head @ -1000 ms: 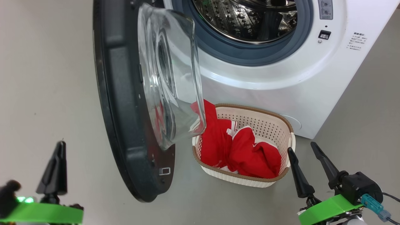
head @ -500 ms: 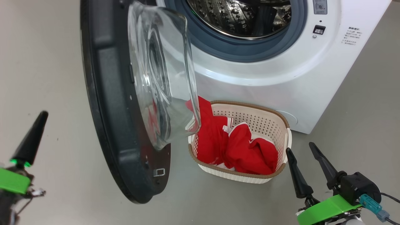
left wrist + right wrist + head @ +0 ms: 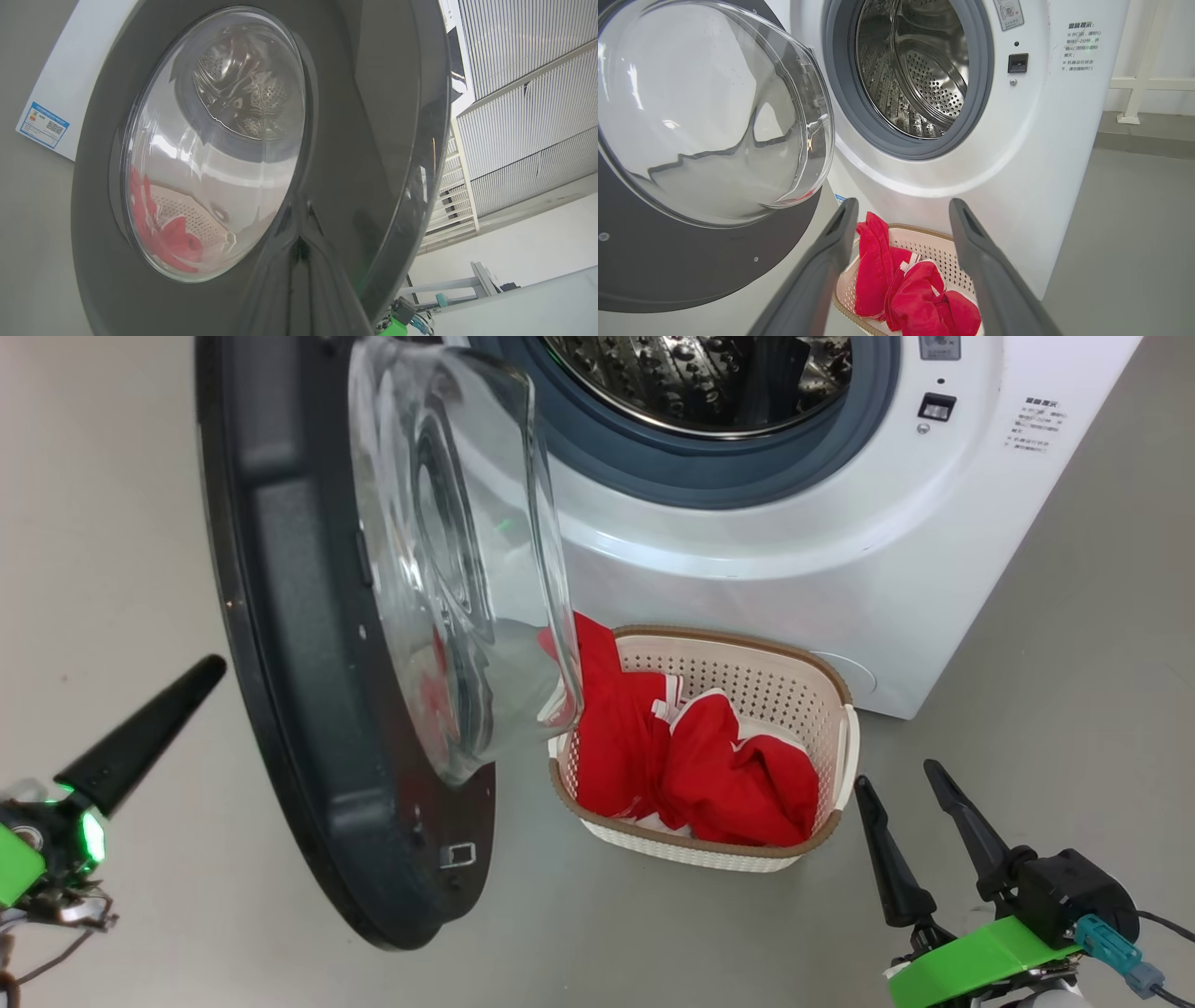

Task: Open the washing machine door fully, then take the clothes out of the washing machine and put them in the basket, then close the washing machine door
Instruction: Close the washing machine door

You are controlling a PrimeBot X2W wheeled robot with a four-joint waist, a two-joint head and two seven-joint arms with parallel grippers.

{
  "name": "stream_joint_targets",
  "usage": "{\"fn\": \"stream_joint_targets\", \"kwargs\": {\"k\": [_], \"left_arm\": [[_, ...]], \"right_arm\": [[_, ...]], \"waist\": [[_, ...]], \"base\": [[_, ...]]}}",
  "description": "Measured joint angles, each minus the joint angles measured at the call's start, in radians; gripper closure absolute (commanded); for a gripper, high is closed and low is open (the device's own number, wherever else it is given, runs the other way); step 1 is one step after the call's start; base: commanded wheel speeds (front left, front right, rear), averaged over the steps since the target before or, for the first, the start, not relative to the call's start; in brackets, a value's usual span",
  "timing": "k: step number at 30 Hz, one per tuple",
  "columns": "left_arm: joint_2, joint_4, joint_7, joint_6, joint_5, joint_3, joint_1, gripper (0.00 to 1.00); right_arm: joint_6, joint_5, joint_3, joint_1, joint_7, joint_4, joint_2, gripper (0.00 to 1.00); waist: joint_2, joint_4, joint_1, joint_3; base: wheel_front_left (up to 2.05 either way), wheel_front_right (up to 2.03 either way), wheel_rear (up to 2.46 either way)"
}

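The washing machine door (image 3: 280, 653) stands open. It is swung out on the robot's left side of the washing machine (image 3: 794, 569), with its clear glass bowl turned toward the machine and the steel drum (image 3: 700, 383) exposed. The clothes (image 3: 709, 775) — red, with white trim — lie in the basket (image 3: 747, 686). The basket sits on the floor (image 3: 1074, 663) just in front of the machine and beside the lower edge of the door. One red piece rises above the basket rim on the side nearest the door.

The left gripper (image 3: 201, 677) is clenched with nothing between its fingers. Its tip points at the black outer face of the door, very near the rim — whether it touches, I cannot tell. The right gripper (image 3: 896, 775) is released and empty, its two fingers spread. It is low on the right, near the basket but apart from it.
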State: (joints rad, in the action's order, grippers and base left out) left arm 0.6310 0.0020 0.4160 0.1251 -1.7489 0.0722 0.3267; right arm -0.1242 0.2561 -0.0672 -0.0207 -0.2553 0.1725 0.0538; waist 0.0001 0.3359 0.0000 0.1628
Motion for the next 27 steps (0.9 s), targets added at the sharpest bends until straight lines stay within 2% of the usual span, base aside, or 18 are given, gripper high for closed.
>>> {"fn": "stream_joint_targets", "kwargs": {"k": [6, 14, 27], "left_arm": [[-0.057, -0.032, 0.14, 0.0, -0.011, -0.046, 0.006, 1.0], [-0.123, -0.046, 0.266, -0.001, 0.045, -0.09, 0.047, 1.0], [-0.206, -0.051, 0.339, -0.001, 0.135, -0.075, 0.126, 1.0]], "right_arm": [[0.0, 0.0, 0.004, 0.0, 0.0, 0.0, -0.001, 0.0], [0.0, 0.0, 0.011, -0.001, 0.0, -0.002, -0.002, 0.0], [0.0, 0.031, 0.014, -0.015, 0.0, -0.009, -0.003, 0.0]], "waist": [[-0.0001, -0.012, 0.0, 0.006], [-0.0001, -0.038, 0.0, 0.01], [-0.0001, -0.096, 0.0, 0.024]], "base": [[0.0, 0.0, 0.0], [0.0, 0.0, 0.0], [0.0, 0.0, 0.0]]}}
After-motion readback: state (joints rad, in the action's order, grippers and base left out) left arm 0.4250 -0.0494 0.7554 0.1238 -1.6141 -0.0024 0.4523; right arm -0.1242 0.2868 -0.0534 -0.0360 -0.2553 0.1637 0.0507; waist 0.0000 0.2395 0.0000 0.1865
